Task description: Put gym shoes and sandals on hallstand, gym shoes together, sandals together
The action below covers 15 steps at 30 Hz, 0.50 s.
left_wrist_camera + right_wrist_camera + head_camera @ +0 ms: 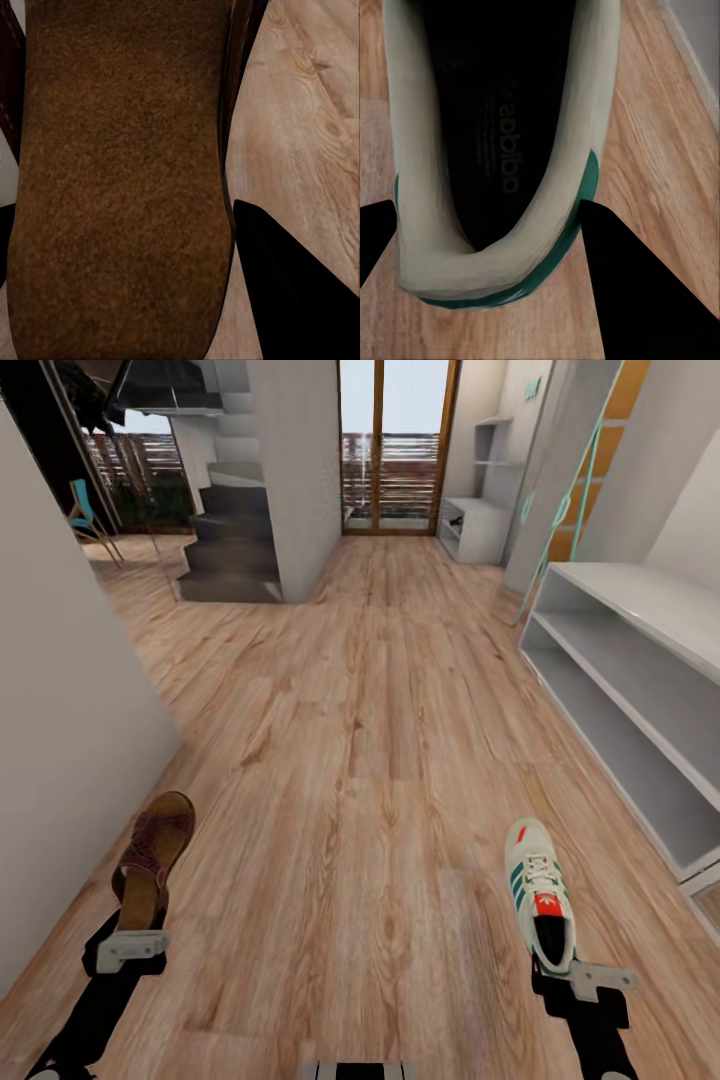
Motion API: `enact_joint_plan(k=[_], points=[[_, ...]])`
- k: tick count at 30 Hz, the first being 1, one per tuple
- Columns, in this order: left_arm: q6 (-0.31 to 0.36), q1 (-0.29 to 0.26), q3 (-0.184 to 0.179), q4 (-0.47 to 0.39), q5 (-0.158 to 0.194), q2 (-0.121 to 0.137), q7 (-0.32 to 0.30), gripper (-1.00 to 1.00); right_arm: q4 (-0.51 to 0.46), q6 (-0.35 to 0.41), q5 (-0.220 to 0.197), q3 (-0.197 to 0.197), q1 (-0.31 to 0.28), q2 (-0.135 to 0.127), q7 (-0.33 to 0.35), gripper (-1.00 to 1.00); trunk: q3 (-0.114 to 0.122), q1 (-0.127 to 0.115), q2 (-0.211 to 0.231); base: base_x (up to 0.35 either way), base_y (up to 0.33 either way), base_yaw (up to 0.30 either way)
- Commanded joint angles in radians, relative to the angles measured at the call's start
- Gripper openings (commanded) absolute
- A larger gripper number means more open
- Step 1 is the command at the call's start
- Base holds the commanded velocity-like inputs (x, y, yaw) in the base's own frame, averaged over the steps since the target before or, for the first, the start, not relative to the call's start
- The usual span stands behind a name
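While the robot faces down the corridor, the hallstand [640, 690] runs along the wall on its right, a pale grey-white unit with a flat top and two long open shelf levels, both bare in the part that shows. Well short of the hallstand's near end and apart from it, the right gripper [566, 966] grasps a gym shoe [540, 892] by the heel, toe pointing away from the robot, cream-white with green stripes, white laces and a red-orange tongue label. From the right wrist view the shoe's heel collar [487, 262] and dark insole sit between the two black fingers [645, 292], which press against the heel on either side, with the corridor floor [660, 172] beyond. Across the corridor from the hallstand, close to the plain wall [60, 740], the left gripper [135, 943] grips a sandal [152, 855] at its heel end, its maroon-brown strap toward the far end and the tan footbed facing up. The left wrist view looks onto the sandal's brown footbed [120, 187], one black finger [292, 285] showing beside it over the wood planks. Farther down the corridor past the hallstand stand a grey staircase [225, 530] and a glazed door [395, 445].
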Motion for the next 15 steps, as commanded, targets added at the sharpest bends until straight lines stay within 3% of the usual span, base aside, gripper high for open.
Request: enact_joint_plan(k=[1,7,15], points=[[-0.001,-0.001,0.000,0.005,-0.016,-0.004,0.009,-1.00,0.001,-0.007,0.000,0.002,0.000,0.000,-0.004,-1.00,0.000,0.000,0.000,0.329,0.000,0.000],[-0.003,-0.005,-0.002,0.023,-0.083,-0.017,0.037,-1.00,0.004,-0.034,0.003,0.006,0.001,0.000,-0.015,-1.00,0.000,0.000,0.000,0.329,0.000,0.000],[-0.004,-0.006,-0.003,0.029,-0.110,-0.020,0.044,-1.00,0.005,-0.043,0.004,0.007,0.001,0.001,-0.019,-1.00,0.000,0.000,0.000,0.329,0.000,0.000]])
